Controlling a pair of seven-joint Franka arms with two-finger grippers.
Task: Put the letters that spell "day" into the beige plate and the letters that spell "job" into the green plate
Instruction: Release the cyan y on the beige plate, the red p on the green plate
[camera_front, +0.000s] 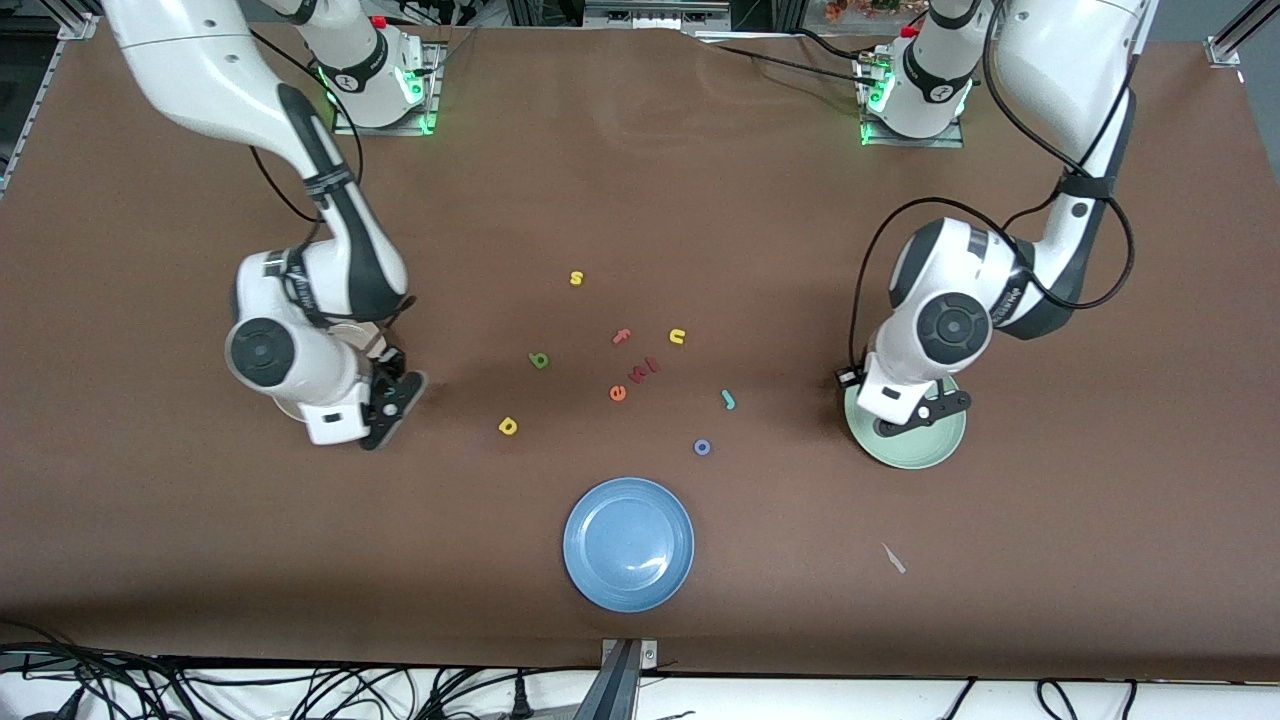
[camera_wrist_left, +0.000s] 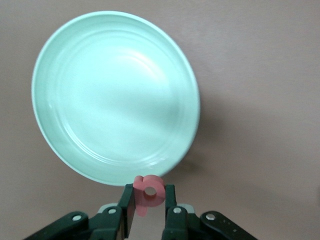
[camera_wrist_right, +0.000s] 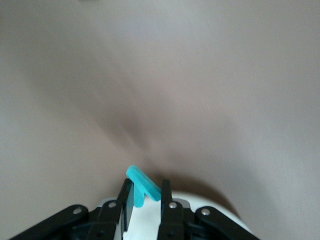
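Note:
My left gripper (camera_wrist_left: 149, 194) is shut on the salmon-red "b" (camera_wrist_left: 150, 187) and hangs over the edge of the pale green plate (camera_wrist_left: 115, 95), which is bare (camera_front: 930, 450). My right gripper (camera_wrist_right: 145, 189) is shut on the teal "y" (camera_wrist_right: 141, 184), up in the air (camera_front: 388, 398) over the beige plate (camera_wrist_right: 207, 200), which the right arm mostly hides in the front view. On the table lie the yellow "d" (camera_front: 508, 426), olive-green "a" (camera_front: 539, 360), teal "j" (camera_front: 728, 400) and blue "o" (camera_front: 702, 447).
A blue plate (camera_front: 628, 543) sits near the front edge. Other letters lie mid-table: yellow "s" (camera_front: 576, 278), pink "f" (camera_front: 621, 336), yellow "u" (camera_front: 677, 336), orange "e" (camera_front: 618, 393) and a red letter (camera_front: 648, 367). A small pale scrap (camera_front: 893, 558) lies nearer the camera than the green plate.

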